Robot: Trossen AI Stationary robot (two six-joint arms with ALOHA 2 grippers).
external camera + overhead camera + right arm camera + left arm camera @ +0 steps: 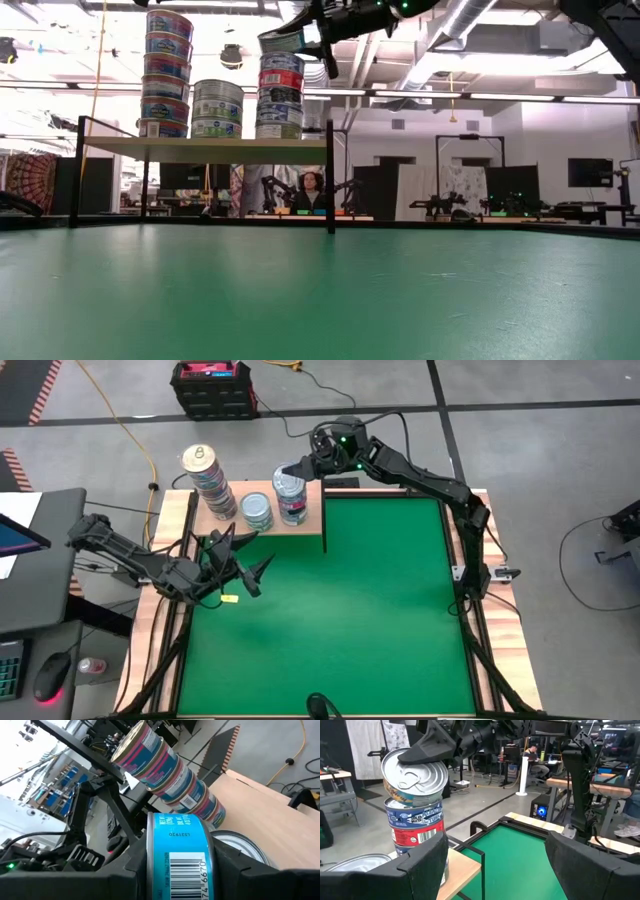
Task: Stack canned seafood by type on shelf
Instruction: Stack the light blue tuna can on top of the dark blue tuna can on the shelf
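The shelf (312, 520) is a light-wood board on dark legs at the far left of the green mat. Three stacks of canned seafood stand on it: a tall one (207, 478), a low one (256, 510) and a third (415, 827) at the right. My right gripper (292, 470) reaches in from the far right and is shut on one tin (415, 775), which is tilted just over the third stack. My left gripper (250, 573) hovers open over the mat's left side, pointing level at the shelf, with nothing between its fingers. My right gripper pinches the tin across its two flat faces. One finger (427, 745) lies on the silver pull-tab lid (422, 775), and the blue barcoded side wall (182, 852) shows between the fingers. The fingers come nearly level from the table's right. The tin is tilted over the third stack; whether it touches that stack I cannot tell.
The shelf's dark corner post (329, 175) stands at its right front. The green mat (340, 620) lies open in front of and to the right of the shelf. A desk with a mouse (50, 675) sits beyond the table's left edge.
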